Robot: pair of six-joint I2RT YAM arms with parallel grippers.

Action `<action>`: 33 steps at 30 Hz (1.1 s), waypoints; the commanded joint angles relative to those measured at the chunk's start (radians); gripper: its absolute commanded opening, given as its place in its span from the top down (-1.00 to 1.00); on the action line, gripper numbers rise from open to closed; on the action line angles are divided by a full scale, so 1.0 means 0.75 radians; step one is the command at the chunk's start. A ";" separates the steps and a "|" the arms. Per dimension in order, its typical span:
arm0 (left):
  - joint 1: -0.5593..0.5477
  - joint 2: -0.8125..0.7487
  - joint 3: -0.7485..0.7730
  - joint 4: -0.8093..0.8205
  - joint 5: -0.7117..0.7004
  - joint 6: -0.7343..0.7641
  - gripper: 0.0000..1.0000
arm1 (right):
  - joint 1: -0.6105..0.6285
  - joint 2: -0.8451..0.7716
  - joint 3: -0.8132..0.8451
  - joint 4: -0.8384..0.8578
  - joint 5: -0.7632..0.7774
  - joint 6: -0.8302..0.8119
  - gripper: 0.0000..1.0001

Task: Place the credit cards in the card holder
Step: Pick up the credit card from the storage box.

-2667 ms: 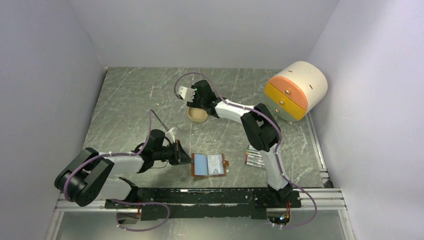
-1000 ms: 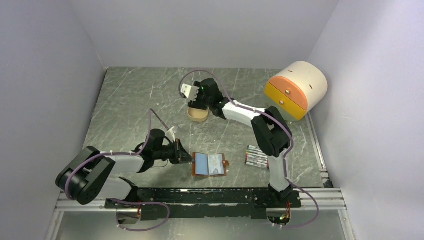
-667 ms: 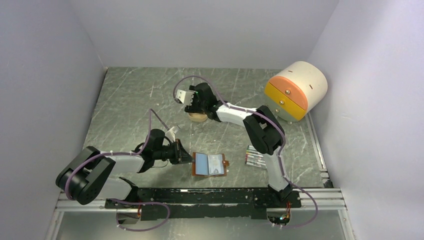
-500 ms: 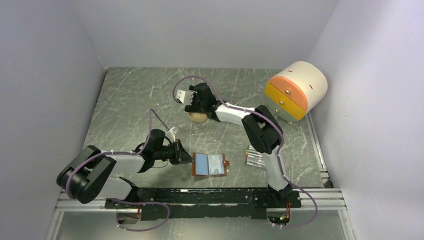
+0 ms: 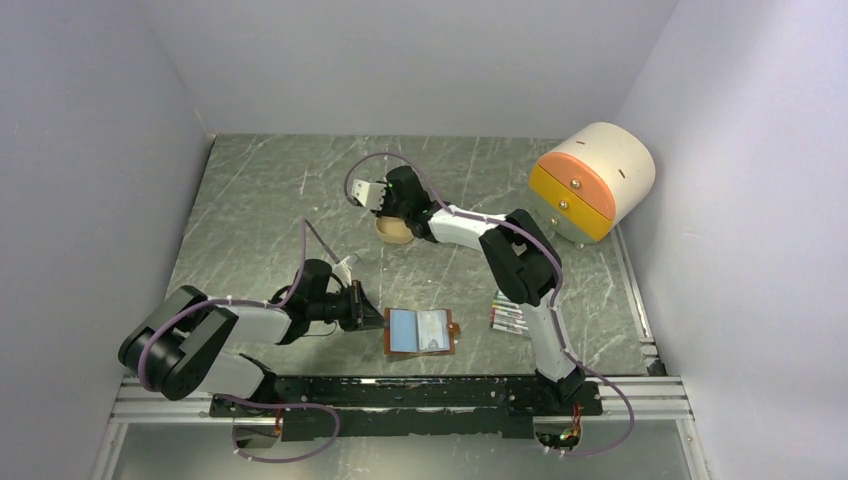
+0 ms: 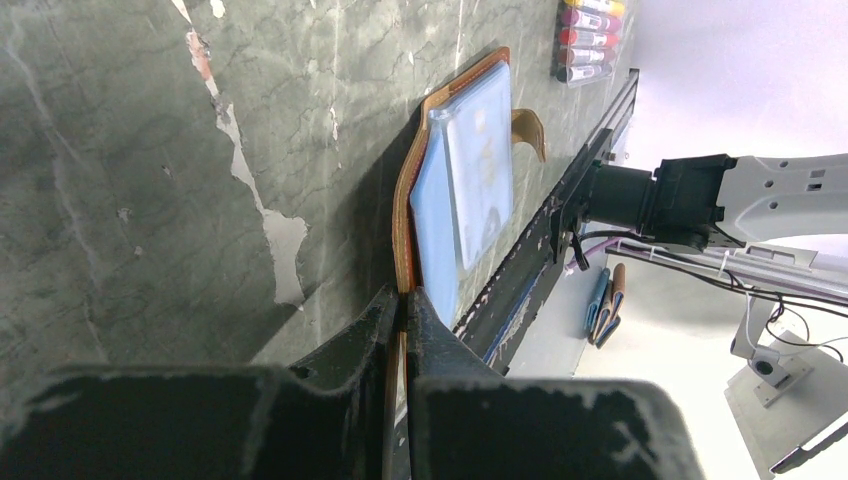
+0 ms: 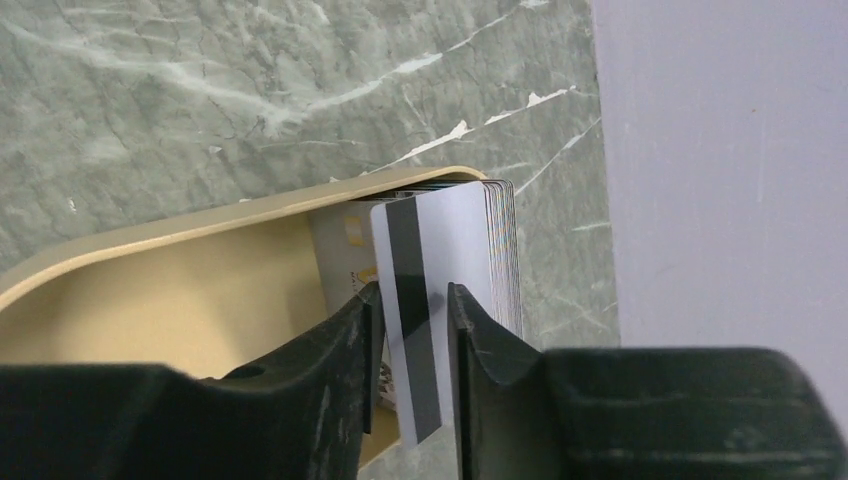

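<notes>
The brown card holder (image 5: 447, 330) lies open near the table's front edge, with a light blue card (image 5: 404, 328) and a pale card in its slots. My left gripper (image 5: 374, 318) is shut on the holder's left edge; the left wrist view shows the brown edge (image 6: 403, 215) pinched between the jaws (image 6: 403, 300). A stack of grey-white credit cards (image 7: 503, 250) stands in a tan bowl (image 7: 200, 290). My right gripper (image 7: 412, 300) is over the bowl (image 5: 393, 230), jaws apart on either side of one white card with a black stripe (image 7: 445, 245).
Coloured pens (image 5: 510, 315) lie right of the holder and show in the left wrist view (image 6: 592, 30). A cream and orange drawer unit (image 5: 595, 180) stands at the back right. Grey walls enclose the marble table; a black rail (image 5: 400, 390) runs along its front edge.
My right gripper has shifted a little left over the tan bowl. My left gripper has kept its hold on the card holder, which has barely moved.
</notes>
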 commanded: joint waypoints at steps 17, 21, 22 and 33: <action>-0.004 0.017 0.019 0.055 0.031 0.015 0.82 | 0.000 -0.055 0.018 -0.068 -0.066 0.028 1.00; -0.004 0.012 0.019 0.050 0.027 0.018 0.82 | -0.001 -0.079 -0.002 -0.062 -0.074 0.059 1.00; -0.005 0.013 0.019 0.051 0.028 0.018 0.82 | -0.002 -0.077 -0.008 -0.064 -0.072 0.058 1.00; -0.005 0.021 0.020 0.058 0.034 0.018 0.82 | -0.001 -0.107 -0.031 -0.085 -0.097 0.061 1.00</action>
